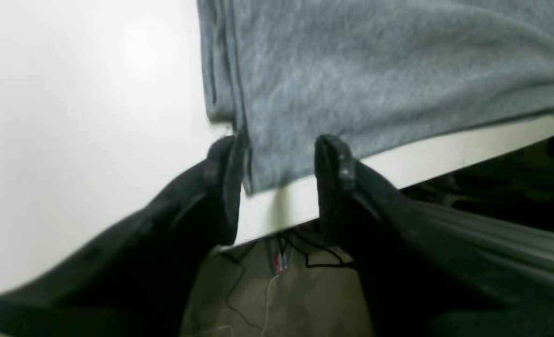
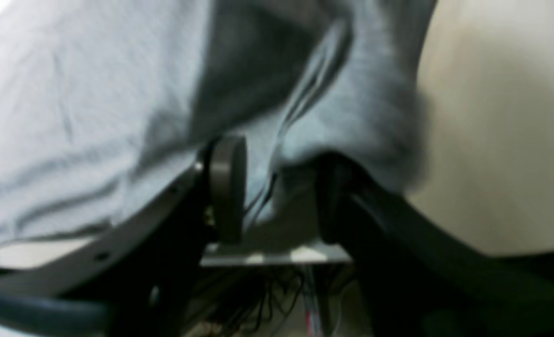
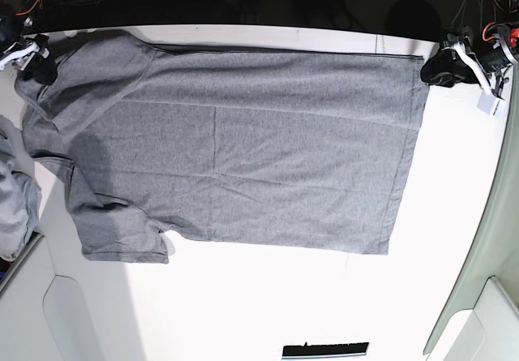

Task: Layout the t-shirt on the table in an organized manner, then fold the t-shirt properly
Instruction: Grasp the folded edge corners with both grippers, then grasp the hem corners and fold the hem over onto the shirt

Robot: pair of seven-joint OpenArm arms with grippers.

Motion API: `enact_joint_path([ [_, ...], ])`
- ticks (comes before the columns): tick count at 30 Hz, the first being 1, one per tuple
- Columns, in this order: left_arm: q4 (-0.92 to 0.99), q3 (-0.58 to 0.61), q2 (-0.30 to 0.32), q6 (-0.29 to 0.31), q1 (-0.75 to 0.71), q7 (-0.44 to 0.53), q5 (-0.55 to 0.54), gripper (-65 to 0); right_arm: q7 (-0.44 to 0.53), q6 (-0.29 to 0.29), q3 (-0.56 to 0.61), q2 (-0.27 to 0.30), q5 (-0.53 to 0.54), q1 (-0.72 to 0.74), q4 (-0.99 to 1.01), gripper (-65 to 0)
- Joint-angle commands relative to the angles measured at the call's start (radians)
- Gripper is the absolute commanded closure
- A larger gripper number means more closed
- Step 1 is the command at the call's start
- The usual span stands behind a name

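The heather-grey t-shirt (image 3: pixel 243 150) lies on the white table (image 3: pixel 243 304) with its far side folded over onto the body, hem to the right and sleeves to the left in the base view. My left gripper (image 3: pixel 434 67) sits at the shirt's far hem corner. In the left wrist view (image 1: pixel 279 161) its jaws stand apart, with the corner of the shirt (image 1: pixel 375 70) lying on the table (image 1: pixel 71 117) between them. My right gripper (image 3: pixel 36 62) is at the far sleeve. In the blurred right wrist view (image 2: pixel 279 192) its jaws stand apart, with shirt cloth (image 2: pixel 94 117) bunched between and over them.
A paler grey cloth bundle (image 3: pixel 12 199) lies at the left edge. A small dark bar (image 3: pixel 324 350) sits at the near edge. Both grippers are at the table's far edge (image 1: pixel 422 164), with cables and dark floor beyond.
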State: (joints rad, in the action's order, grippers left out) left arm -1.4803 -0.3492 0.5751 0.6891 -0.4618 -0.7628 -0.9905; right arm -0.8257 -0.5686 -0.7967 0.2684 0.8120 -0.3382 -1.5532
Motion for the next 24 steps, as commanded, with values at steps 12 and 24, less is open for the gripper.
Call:
enact_joint_path([
  [12,-0.13,-0.037,0.079,0.009,0.179,0.088,0.016,-28.0,0.074,0.021,-0.091,0.089,-0.023,0.151,-0.134,-24.4],
  [24,0.312,0.317,0.072,-0.005,0.612,0.263,0.259,-28.8,0.306,0.077,0.232,0.142,-0.335,0.563,0.375,-27.4],
])
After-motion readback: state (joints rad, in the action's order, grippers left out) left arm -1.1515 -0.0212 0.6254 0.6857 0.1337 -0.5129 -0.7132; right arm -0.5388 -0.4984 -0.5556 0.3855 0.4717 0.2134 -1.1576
